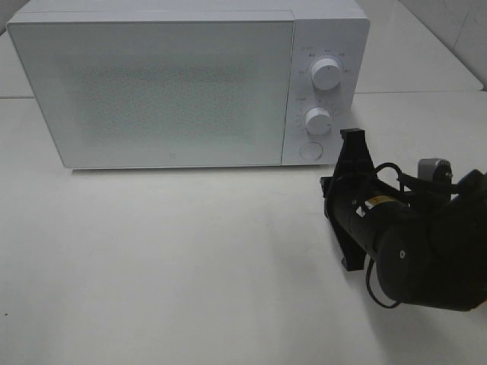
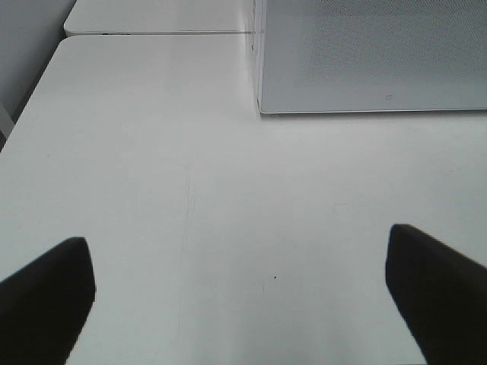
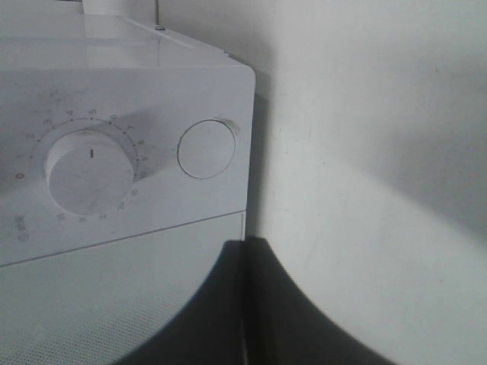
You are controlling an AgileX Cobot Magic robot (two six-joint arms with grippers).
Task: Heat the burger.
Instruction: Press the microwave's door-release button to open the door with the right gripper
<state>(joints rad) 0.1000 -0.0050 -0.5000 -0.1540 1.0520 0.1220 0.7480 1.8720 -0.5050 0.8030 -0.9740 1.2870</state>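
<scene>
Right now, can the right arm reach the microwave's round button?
Probably yes: the shut right gripper sits close beside the round button, with nothing visible between them.

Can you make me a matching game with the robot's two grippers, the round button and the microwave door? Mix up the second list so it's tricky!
Things:
1. left gripper
2. right gripper
3. round button
4. microwave door

What fits:
A. jaws pressed together
B. jaws wide apart
C. just under the lower knob
D. closed, with a speckled window

Pairs: 1-B, 2-A, 3-C, 4-D
</scene>
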